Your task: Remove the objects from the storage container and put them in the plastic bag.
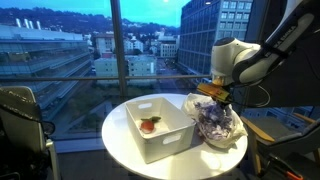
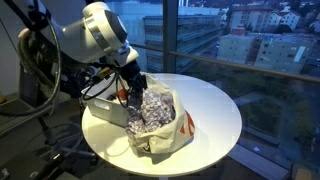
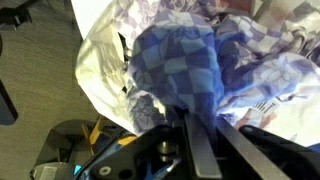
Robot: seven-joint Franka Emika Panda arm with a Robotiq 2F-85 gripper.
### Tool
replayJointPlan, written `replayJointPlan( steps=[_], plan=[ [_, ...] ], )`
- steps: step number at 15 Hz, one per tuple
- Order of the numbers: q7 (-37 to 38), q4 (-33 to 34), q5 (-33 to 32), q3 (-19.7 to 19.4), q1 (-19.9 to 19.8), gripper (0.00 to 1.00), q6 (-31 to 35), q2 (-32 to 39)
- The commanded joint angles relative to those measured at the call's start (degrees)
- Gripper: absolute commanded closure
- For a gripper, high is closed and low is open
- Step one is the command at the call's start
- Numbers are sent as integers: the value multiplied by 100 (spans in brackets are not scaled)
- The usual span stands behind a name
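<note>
A white storage container [image 1: 166, 148] stands on the round white table [image 1: 118, 135]. A small red-orange object [image 1: 150, 125] lies inside it. Beside it is a white plastic bag [image 1: 232, 135], also in an exterior view [image 2: 172, 132] and in the wrist view [image 3: 100, 60]. My gripper [image 1: 213, 97] hangs over the bag's mouth [image 2: 137, 92]. In the wrist view the gripper [image 3: 205, 115] is shut on a blue-and-white checkered cloth [image 3: 180, 65], which hangs down into the bag. The cloth also shows in both exterior views [image 2: 150, 108] [image 1: 213, 118].
The table [image 2: 215, 110] stands by large windows with a city view. A dark chair [image 1: 20, 120] is at one side. Cables and a stand [image 2: 35, 70] are behind the arm. The container [image 2: 103, 112] sits next to the bag.
</note>
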Motion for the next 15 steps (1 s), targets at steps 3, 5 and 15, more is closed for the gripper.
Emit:
replayJointPlan(
  steps=[3,5,15],
  plan=[
    [-644,886,275,-223,422,97,-113,800],
    [-745,1261,180,-325,530,97,-208,1067],
    [-1262,1621,421,-891,738,97,147,2041]
  ],
)
